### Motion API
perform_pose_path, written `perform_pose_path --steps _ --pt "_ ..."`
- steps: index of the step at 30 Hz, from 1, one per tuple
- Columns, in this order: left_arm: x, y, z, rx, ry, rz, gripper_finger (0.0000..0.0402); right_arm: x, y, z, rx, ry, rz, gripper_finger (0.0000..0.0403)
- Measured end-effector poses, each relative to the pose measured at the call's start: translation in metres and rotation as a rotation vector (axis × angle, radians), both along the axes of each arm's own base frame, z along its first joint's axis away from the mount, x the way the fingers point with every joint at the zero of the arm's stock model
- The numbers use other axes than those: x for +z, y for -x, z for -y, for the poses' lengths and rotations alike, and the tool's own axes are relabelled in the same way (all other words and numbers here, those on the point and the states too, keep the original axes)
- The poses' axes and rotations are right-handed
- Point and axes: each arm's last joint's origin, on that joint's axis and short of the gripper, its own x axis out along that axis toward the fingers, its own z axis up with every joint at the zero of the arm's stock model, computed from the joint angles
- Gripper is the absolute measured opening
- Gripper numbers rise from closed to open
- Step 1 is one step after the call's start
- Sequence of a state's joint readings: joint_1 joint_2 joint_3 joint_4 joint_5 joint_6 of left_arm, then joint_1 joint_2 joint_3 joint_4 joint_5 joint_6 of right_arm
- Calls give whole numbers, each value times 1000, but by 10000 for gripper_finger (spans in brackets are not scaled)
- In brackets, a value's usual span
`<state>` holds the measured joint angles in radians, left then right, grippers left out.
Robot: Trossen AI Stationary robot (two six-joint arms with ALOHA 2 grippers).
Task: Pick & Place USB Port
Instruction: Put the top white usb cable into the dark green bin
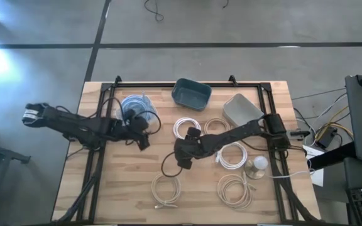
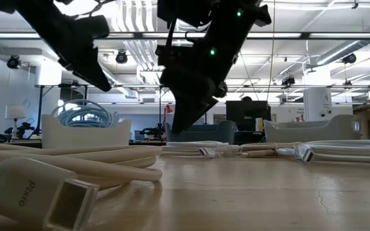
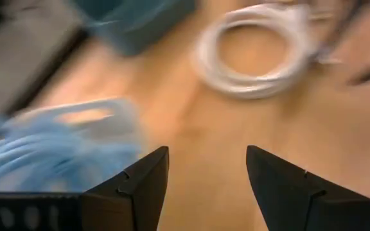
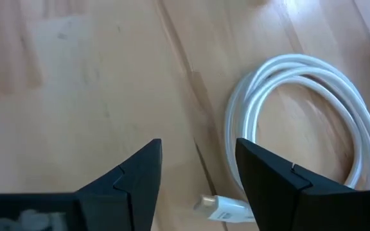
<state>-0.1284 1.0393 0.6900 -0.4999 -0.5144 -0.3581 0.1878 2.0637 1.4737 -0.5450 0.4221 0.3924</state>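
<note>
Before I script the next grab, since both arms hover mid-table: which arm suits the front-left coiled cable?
Right. The right gripper hangs open mid-table, behind that coiled cable; the left gripper sits farther back by the white bin.

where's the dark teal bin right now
In the high view the dark teal plastic bin sits at the table's far edge, centre, between the white container of blue cables and the grey bin.

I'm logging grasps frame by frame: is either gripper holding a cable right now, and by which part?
Nothing is held. The left gripper and the right gripper both stand open with bare table between the fingers; the white cable coil lies loose.
</note>
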Motion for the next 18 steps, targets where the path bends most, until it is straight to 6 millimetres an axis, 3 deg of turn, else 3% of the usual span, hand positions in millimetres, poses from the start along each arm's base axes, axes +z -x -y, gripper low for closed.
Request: perform_pose_path --steps 7,18 --pt "-21 -8 8 -161 99 174 222 13 1 5 -4 -3 34 196" --pt "-59 3 12 -282 323 460 222 7 -2 42 -71 -44 9 196"
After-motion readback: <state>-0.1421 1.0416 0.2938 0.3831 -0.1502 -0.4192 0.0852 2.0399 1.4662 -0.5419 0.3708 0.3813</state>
